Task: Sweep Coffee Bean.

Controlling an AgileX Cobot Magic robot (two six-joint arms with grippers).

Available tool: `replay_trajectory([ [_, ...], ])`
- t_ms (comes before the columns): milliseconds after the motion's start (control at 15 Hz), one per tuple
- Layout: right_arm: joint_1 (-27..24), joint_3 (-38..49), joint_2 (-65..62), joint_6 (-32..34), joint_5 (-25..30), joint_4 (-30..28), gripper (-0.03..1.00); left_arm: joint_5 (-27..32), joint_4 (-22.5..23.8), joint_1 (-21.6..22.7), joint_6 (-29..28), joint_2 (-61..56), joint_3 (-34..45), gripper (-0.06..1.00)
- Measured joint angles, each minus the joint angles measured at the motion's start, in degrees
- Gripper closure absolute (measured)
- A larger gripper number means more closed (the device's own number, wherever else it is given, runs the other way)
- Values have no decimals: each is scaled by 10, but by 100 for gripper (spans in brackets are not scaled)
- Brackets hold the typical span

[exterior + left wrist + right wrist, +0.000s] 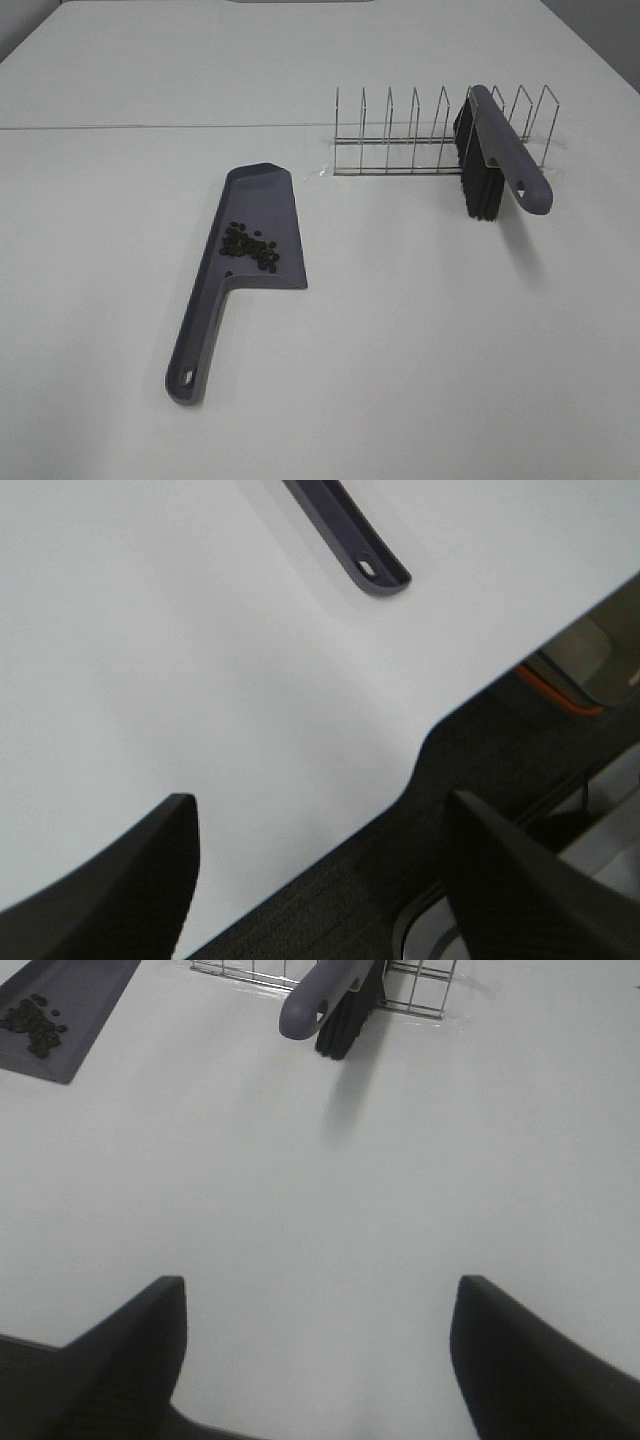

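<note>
The coffee bean (249, 246) cluster lies inside the pan of the grey-purple dustpan (262, 200), on the left half of the white surface (420, 360), so judged from how things lie the sweeping itself looks done or nearly so. The dustpan's long axis runs from its handle end (188, 375), nearest the robot, up and slightly rightward to the pan's far edge. The brush (497, 155) rests in the wire rack (400, 135) on the right, well apart from the dustpan, its handle jutting toward the robot and its black bristles hanging down. Neither arm shows in the high view. The left pincer (320, 870) hangs over the near edge of the surface with its two fingers spread wide and nothing between them; the dustpan handle tip (372, 570) lies ahead of it, which makes this the nearer arm to the beans. The right pincer (318, 1355) is likewise spread wide and empty, facing the brush (325, 1000) and rack straight ahead, with the beans (35, 1025) off to one side and farther away. Any lift of the dustpan would probably fall to the left arm, approaching along the handle's line.
</note>
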Motion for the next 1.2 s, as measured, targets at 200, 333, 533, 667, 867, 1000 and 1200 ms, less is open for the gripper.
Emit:
replay_trajectory([
  [200, -84, 2, 0, 0, 0, -1, 27, 0, 1, 112, 0, -108, 0, 29],
  [333, -129, 2, 0, 0, 0, -1, 27, 0, 1, 183, 0, -195, 0, 29],
  [533, -139, 2, 0, 0, 0, -2, 27, 0, 1, 217, 0, -241, 1, 29],
  [667, -139, 2, 0, 0, 0, -2, 27, 0, 1, 217, 0, -241, 1, 29],
  [867, -139, 2, -41, 0, 0, -3, 27, 0, 1, 217, 0, -241, 1, 29],
  [1000, -133, 2, -52, 0, 1, -5, 27, 0, 1, 217, 0, -241, 1, 29],
  [1200, -105, 2, -53, 0, 1, -6, 27, 0, 1, 217, 0, -241, 1, 29],
])
